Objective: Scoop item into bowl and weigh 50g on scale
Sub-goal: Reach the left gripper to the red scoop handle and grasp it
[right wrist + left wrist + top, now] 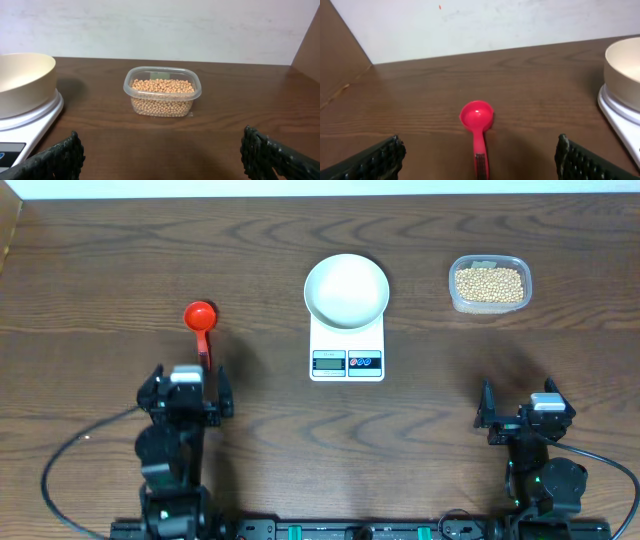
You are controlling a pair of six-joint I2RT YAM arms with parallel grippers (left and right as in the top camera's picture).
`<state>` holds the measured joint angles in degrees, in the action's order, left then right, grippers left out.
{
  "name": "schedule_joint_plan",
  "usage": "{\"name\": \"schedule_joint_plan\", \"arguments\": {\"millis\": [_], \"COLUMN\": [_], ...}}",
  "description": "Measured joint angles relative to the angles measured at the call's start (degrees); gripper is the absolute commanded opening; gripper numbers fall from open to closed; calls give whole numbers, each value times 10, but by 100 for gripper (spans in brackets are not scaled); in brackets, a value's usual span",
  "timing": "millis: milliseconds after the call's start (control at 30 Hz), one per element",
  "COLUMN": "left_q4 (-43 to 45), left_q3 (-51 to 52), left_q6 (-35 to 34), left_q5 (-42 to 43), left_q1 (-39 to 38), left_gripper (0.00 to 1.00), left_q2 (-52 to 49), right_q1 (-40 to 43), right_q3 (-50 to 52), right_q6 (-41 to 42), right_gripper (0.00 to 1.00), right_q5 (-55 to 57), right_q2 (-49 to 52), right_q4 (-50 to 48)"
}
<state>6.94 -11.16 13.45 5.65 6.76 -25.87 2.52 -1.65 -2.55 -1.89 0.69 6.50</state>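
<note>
Overhead view of a wooden table (100,260). Both arms sit at 6 o'clock; the left gripper (479,160) and right gripper (160,157) have fingers wide apart, holding nothing. The scale (347,362) lies at centre, with the empty bowl (346,289) on its 12 o'clock end. The tub (452,285) stands at 3 o'clock of the bowl, and the scoop (202,320) at 9 o'clock, handle toward the left gripper. The beans (489,284) partly fill the tub. Likely faults: the flat handle slipping on closure, the unbraced tub sliding under the scoop, and round beans rolling away or overshooting the target.
</note>
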Motion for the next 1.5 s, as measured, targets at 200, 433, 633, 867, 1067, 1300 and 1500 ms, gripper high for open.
{"name": "schedule_joint_plan", "arguments": {"millis": [200,433,633,867,1067,1300,1500], "left_q4": [-6,-117,-290,-374,-380,-364,-329], "left_q3": [-116,-299,-513,-660,-660,-660,-660], "left_q6": [-7,-22,-47,-60,-54,-47,-49], "left_q5": [0,21,90,179,202,118,73], "left_q1": [0,8,58,109,109,109,109], "left_gripper": [98,98,98,98,82,81,80], "left_q2": [-159,-353,-526,-686,-757,-834,-879], "right_q1": [0,0,0,0,0,0,0], "right_q3": [0,0,0,0,0,0,0], "right_q6": [0,0,0,0,0,0,0], "right_gripper": [99,99,99,99,99,99,99], "right_q5": [0,0,0,0,0,0,0], "right_q2": [0,0,0,0,0,0,0], "right_q4": [0,0,0,0,0,0,0]}}
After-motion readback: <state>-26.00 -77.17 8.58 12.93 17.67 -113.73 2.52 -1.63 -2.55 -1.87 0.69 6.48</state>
